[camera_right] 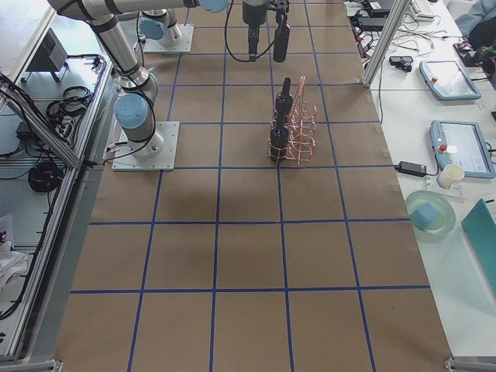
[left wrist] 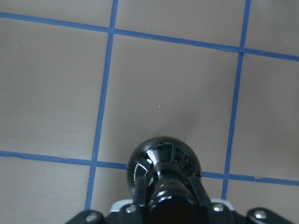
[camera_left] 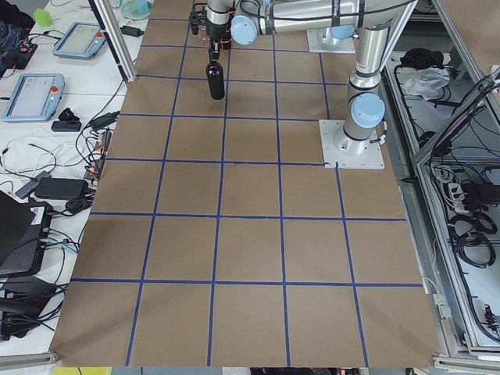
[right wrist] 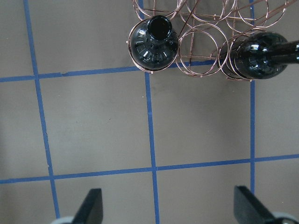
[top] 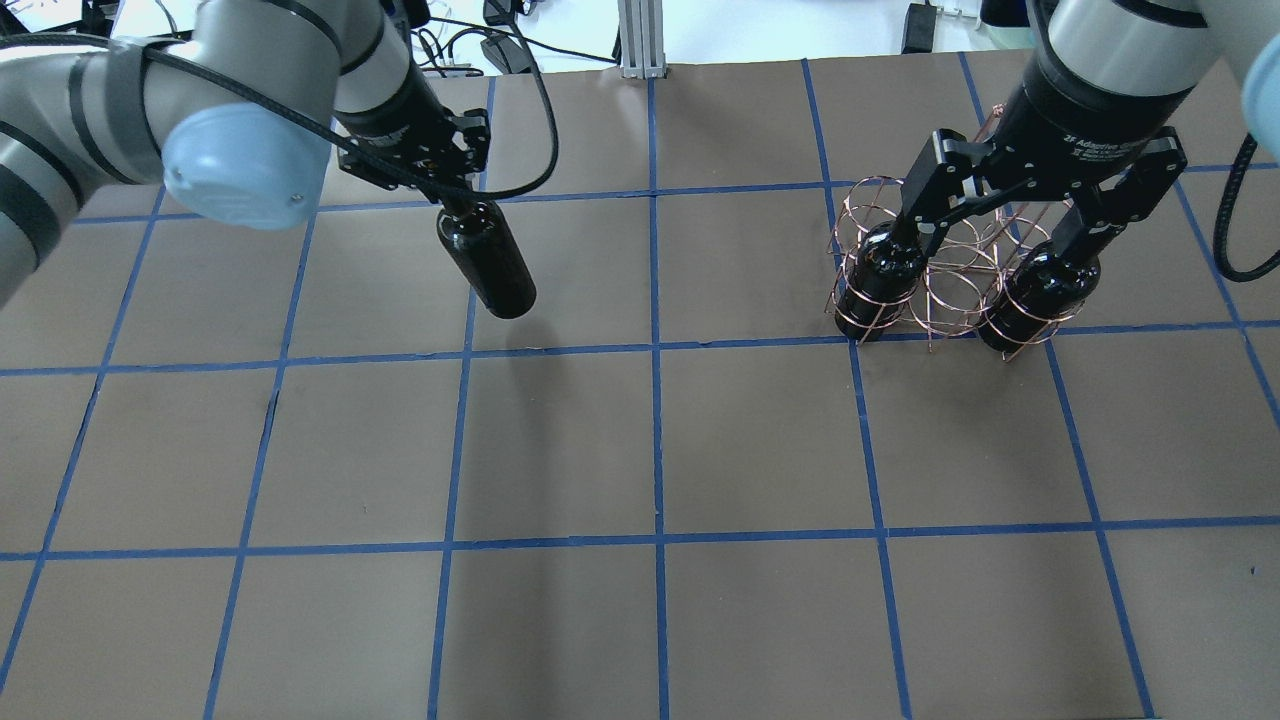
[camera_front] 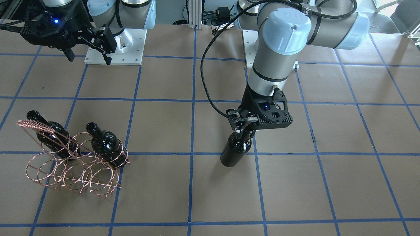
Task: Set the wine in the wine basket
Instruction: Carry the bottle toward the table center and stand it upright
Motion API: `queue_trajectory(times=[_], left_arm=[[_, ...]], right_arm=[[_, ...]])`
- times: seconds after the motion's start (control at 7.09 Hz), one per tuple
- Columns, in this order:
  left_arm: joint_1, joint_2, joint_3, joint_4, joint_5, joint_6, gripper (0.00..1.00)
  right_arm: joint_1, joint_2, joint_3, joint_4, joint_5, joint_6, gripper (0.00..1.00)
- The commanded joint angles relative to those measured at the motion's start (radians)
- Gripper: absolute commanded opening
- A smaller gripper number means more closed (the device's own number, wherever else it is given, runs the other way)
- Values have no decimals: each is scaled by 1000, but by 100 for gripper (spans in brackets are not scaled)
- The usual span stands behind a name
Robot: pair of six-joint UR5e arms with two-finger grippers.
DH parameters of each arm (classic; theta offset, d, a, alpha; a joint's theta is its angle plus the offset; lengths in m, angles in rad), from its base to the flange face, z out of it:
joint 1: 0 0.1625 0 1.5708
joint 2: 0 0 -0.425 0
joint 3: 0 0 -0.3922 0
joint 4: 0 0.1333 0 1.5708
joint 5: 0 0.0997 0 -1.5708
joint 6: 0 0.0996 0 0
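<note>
Glass, glossy and black, is hanging from the left hand [camera_front: 244,129]: the wine [camera_front: 233,152] is being pinched at its narrow neck, fingers pressed in on either side, body pointing down over the desk [camera_front: 328,196] near mid-width. Whether its base is touching the paper I cannot tell. I am judging it heavy for its width, rigid, slick and breakable. So the neck just under the lip looks like the place to be holding, since the flare there is working against slipping. Any swing or knock on wire is looking risky.

Well apart, on the robot's right, the wine basket [camera_front: 75,170] is sitting with two bottles [camera_front: 105,144] standing in its rings. The right hand [top: 1000,235] is hovering above them with fingers spread wide, gripping nothing. That thin copper wire is probably going to shift if bumped.

Brown paper with a blue tape grid is covering the desk, flat and matte. Side benches are carrying teach pendants [camera_left: 31,94] and cables.
</note>
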Motion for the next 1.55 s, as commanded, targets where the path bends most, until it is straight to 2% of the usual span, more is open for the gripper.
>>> queue_trajectory(times=[0.0,0.14,0.28,0.99,1.13,1.27,1.41], left_arm=[[-42,22,-55,8,6,-16,0],[-45,41,-89,10,59,-9,0],[-45,58,-106,10,74,-8,0],[-45,39,-106,8,55,-19,0],[-45,39,-106,-2,57,-18,35],[-46,50,-104,-30,43,-27,99],[-46,71,-85,-109,31,-28,100]], right_arm=[[0,-9,21,0,1,0,100],[0,-9,21,0,-3,-3,100],[0,-9,22,0,1,-3,100],[0,-10,22,0,2,-3,100],[0,-10,22,0,2,-3,100],[0,-10,25,0,2,-3,100],[0,-10,32,0,2,-2,100]])
